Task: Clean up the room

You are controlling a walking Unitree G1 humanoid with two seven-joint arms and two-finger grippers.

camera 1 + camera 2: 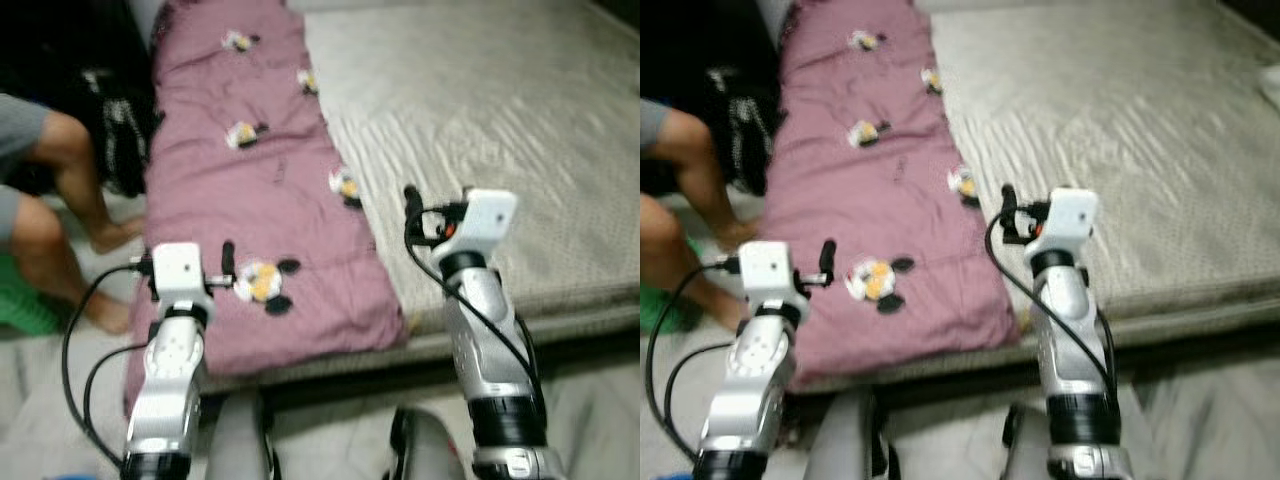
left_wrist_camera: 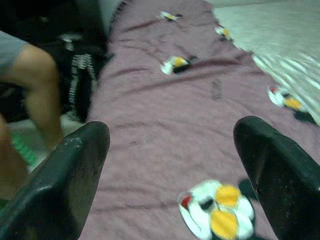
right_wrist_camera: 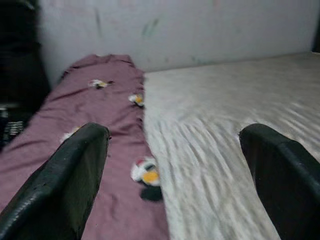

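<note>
Left wrist view: left gripper (image 2: 170, 165) jaws open over one mauve patterned quilt (image 1: 250, 190), at 12 o'clock. Right gripper (image 3: 175, 170) jaws open above one grey mattress (image 1: 480, 130).

I'm getting soft, smeared head views. The person (image 1: 50, 200) is cut off at the left edge, only bent legs showing. The dark bundle (image 1: 115, 130) beside the purple blanket (image 1: 250, 200) is too murky to identify.

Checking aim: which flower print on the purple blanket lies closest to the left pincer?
The big white-and-yellow one at the purple blanket's near end, right beside the left pincer.
</note>
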